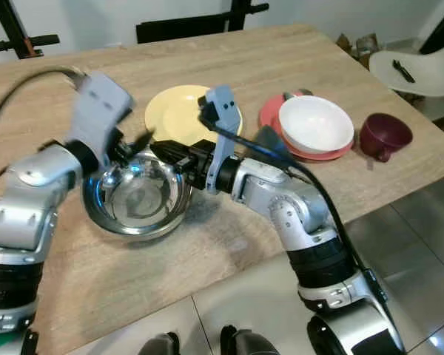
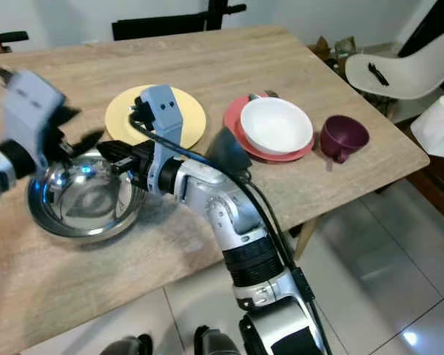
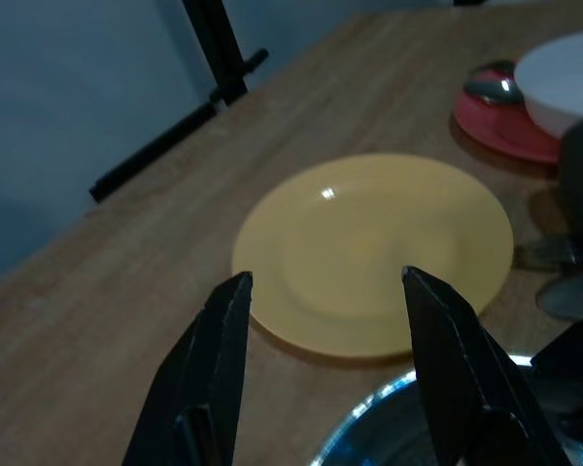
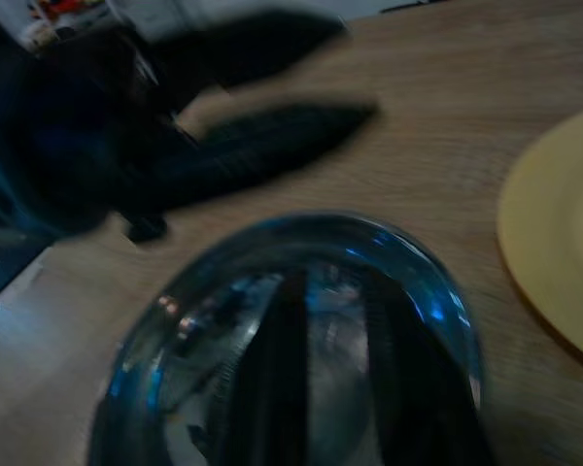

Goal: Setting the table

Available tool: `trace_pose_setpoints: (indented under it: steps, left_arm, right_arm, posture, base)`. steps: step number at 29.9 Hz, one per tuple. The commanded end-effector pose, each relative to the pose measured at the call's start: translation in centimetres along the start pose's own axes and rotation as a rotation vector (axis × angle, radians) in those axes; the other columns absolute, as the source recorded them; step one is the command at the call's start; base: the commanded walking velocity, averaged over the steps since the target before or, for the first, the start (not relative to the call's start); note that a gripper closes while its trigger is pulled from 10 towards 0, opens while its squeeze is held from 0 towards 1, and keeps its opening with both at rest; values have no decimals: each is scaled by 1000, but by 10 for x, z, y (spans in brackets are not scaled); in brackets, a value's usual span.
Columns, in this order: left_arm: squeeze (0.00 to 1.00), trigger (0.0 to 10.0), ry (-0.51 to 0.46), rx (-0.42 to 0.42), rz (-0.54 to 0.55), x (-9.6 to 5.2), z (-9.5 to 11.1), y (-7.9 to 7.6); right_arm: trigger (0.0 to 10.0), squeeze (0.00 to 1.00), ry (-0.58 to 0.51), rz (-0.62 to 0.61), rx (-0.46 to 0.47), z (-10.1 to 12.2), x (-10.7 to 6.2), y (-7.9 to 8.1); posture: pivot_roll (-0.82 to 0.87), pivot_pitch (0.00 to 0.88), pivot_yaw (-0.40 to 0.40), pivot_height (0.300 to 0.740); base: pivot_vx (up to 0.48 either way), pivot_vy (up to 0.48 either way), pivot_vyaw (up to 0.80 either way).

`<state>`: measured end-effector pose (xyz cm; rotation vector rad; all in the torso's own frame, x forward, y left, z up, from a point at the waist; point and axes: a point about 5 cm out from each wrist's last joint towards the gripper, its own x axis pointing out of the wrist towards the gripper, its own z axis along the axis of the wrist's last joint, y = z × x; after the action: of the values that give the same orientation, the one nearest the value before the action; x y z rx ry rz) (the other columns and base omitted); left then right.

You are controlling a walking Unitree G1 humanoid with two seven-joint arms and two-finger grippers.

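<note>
Hovering both arms over the steel bowl point(image 1: 137, 196), our left end effector point(image 3: 325, 306) is spread, yellow plate point(image 3: 374, 252) just beyond; right end effector point(image 1: 163, 150) state unclear.

Motion-blurred left gripper point(image 4: 272, 126) over steel bowl point(image 4: 301, 340)

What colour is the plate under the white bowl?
The plate under the white bowl is coral red, clearest in the right eye view.
</note>
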<state>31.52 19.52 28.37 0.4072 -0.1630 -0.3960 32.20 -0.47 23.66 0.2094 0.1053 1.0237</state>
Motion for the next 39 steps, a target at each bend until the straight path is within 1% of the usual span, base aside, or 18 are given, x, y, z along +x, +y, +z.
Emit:
trace_pose_setpoints:
  steps: [1, 3, 4, 5, 6, 7, 8, 9, 11, 16, 17, 18, 20, 22, 23, 33, 39]
  left_arm:
    - [0, 10000, -2, -14, -5, -2, 1, -1]
    - [0, 10000, 5, -9, -1, -3, 0, 1]
    - [0, 10000, 5, -9, -1, -3, 0, 1]
    - [0, 10000, 9, -8, 1, -3, -1, 1]
    - [0, 10000, 12, -16, 12, -3, -2, 2]
    - [0, 10000, 12, -16, 12, -3, -2, 2]
    - [0, 10000, 12, -23, 21, -3, -3, 2]
    - [0, 10000, 12, -44, 34, -3, -3, 2]
    - [0, 10000, 14, -50, 36, -2, -4, 2]
    - [0, 10000, 19, -55, 32, -2, -6, 0]
    - [0, 10000, 20, -55, 33, -2, -6, 0]
    - [0, 10000, 20, -55, 33, -2, -6, 0]
    - [0, 10000, 24, -54, 37, -3, -7, 0]
    - [0, 10000, 28, -54, 42, -4, -8, 0]
    - [0, 10000, 30, -56, 47, -5, -9, 0]
    - [0, 10000, 36, -63, 56, -7, -10, 0]
    - [0, 10000, 40, -68, 61, -8, -11, 0]
  right_arm:
    - [10000, 1000, 16, -27, -24, -2, 1, -2]
    - [10000, 1000, 7, -56, -48, 1, -5, -10]
    - [10000, 1000, 7, -56, -48, 1, -5, -10]
    - [10000, 1000, 4, -67, -55, 3, -8, -14]
    - [10000, 1000, 4, -80, -58, 4, -13, -19]
    - [10000, 1000, 4, -80, -58, 4, -13, -19]
    - [10000, 1000, 5, -91, -62, 5, -15, -22]
    - [10000, 1000, 12, -108, -64, 3, -19, -27]
    - [10000, 1000, 19, -113, -70, 2, -20, -28]
    - [10000, 1000, 43, -94, -69, -3, -19, -25]
    - [10000, 0, 59, -91, -71, -6, -19, -25]
    - [10000, 0, 59, -91, -71, -6, -19, -25]
    - [10000, 0, 97, -80, -49, -18, -16, -23]
    - [10000, 0, 114, -67, -28, -24, -14, -21]
    - [10000, 0, 125, -69, -36, -26, -12, -21]
    - [10000, 0, 173, -78, -33, -38, -10, -25]
    - [10000, 0, 220, -73, -14, -53, -7, -24]
  posture:
    - [-3, 109, -27, 740]
    - [-10, 109, -24, 740]
    - [-10, 109, -24, 740]
    - [-15, 109, -21, 740]
    - [-21, 111, -18, 740]
    - [-21, 111, -18, 740]
    - [-24, 111, -18, 740]
    - [-26, 112, -20, 740]
    - [-29, 108, -19, 740]
    - [-31, 109, -20, 740]
    - [-27, 108, -23, 740]
    - [-27, 108, -23, 740]
    - [-24, 114, -30, 740]
    - [-21, 110, -33, 740]
    - [-22, 112, -36, 740]
    - [-22, 118, -46, 740]
    - [-24, 125, -52, 740]
  base:
    - [0, 0, 0]
    - [0, 0, 0]
    - [0, 0, 0]
    - [0, 0, 0]
    - [0, 0, 0]
    - [0, 0, 0]
    - [0, 0, 0]
    - [0, 0, 0]
    - [0, 0, 0]
    - [0, 0, 0]
    - [0, 0, 0]
    - [0, 0, 0]
    - [0, 0, 0]
    - [0, 0, 0]
    - [0, 0, 0]
    - [0, 0, 0]
    - [0, 0, 0]
